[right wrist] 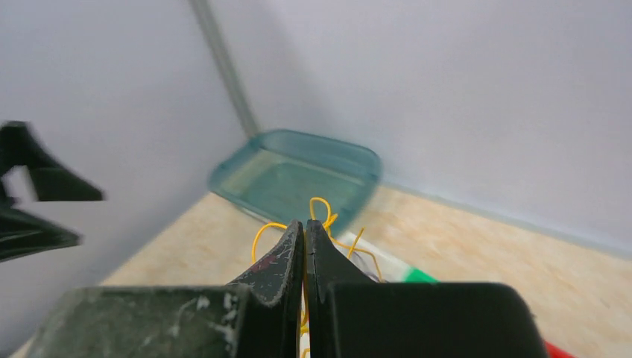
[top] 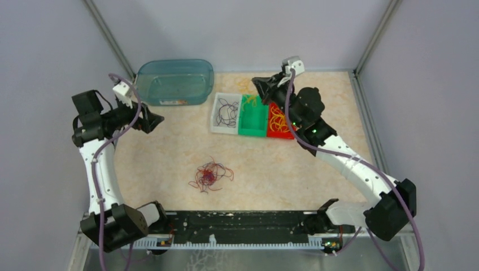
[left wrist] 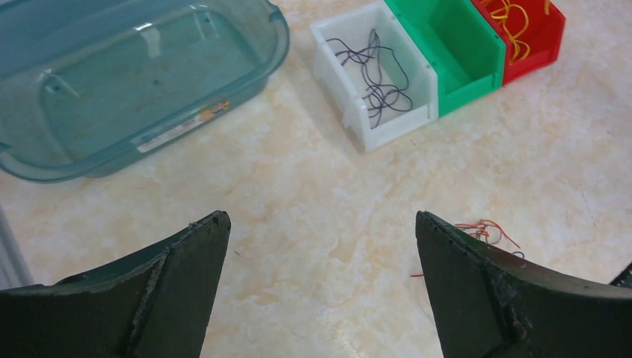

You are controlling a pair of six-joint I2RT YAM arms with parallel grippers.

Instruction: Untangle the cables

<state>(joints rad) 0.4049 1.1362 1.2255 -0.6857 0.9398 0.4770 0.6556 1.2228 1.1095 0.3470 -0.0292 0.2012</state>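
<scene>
- Closest to my right wrist camera: the right gripper (right wrist: 305, 227), jaws pressed together with no gap showing.
- Pinched between them is a yellow cable (right wrist: 320, 199). It is thread-thin and springs out past the tips in two or three loose loops, and a bit of yellow also shows low in the seam between the fingers.
- From the top view, the right gripper (top: 261, 84) is raised over the far end of the green bin (top: 252, 129), with the yellow curls dangling there.
- Left gripper (left wrist: 320, 216): jaws spread wide with nothing between them, only bare table (left wrist: 328, 171) below. It hangs near the tub (left wrist: 276, 45), well apart from the bins.
- Main tangle (top: 210, 175): a small knotted clump lying mid-table, in front of the bins and touching none of them. It is mostly dark red, with a denser core and curly ends straying outward. I cannot count the separate strands. Its edge just shows beside the right-hand finger of my left gripper.
- White bin (top: 217, 116): holds black cables (top: 227, 112) in a few wide, loose curls. They read as dark purplish in the left wrist view.
- Red bin (top: 277, 134): holds yellow cables (top: 278, 120) in a dense curly heap.
- The three bins stand side by side, touching: white, green, red from left to right.
- The tub is translucent teal and sits at the far left; I see no cable in it.
</scene>
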